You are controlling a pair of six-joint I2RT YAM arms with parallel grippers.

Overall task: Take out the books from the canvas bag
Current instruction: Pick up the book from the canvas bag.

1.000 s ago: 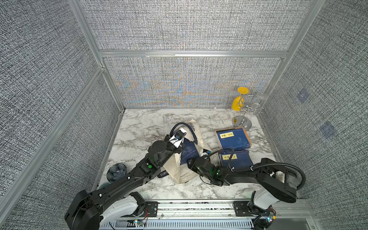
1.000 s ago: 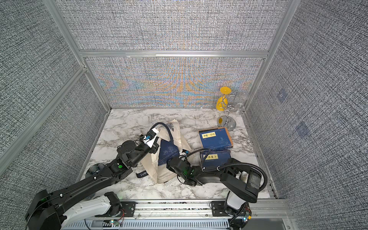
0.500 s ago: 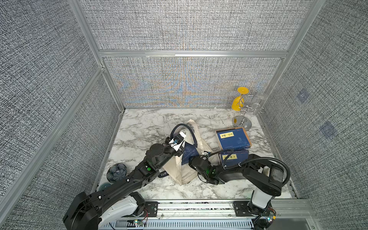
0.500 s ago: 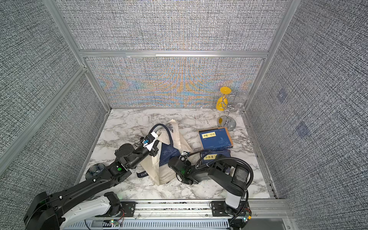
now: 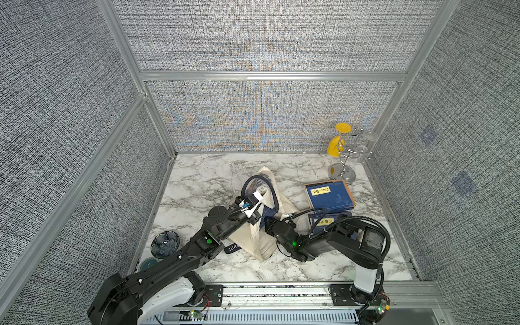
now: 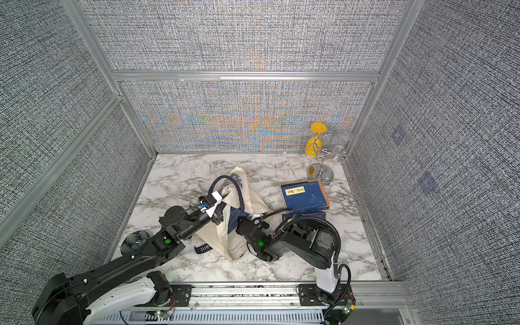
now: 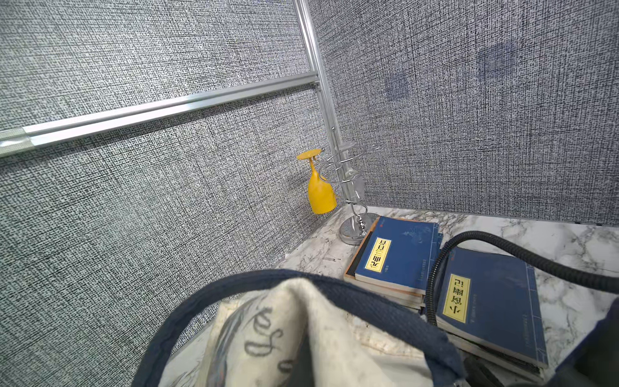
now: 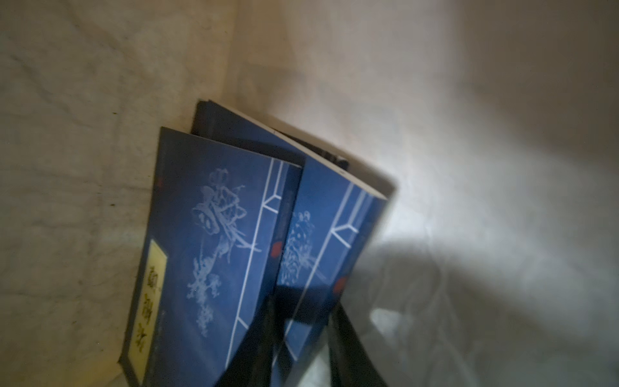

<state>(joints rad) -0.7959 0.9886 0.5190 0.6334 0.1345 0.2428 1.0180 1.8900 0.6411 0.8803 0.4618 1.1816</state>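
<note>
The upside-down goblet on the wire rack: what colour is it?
Yellow; the goblet shows best in the left wrist view.

left jaws pinch the canvas bag [image 5: 261,244] rim (books [image 5: 329,194] lie nearby on marble).

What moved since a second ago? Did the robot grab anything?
The right arm folded in, and the right gripper pushed deeper into the bag, closing around a book there. I can't tell if it grips yet. The left gripper still holds the bag's mouth up. The books on the table stayed put.
</note>
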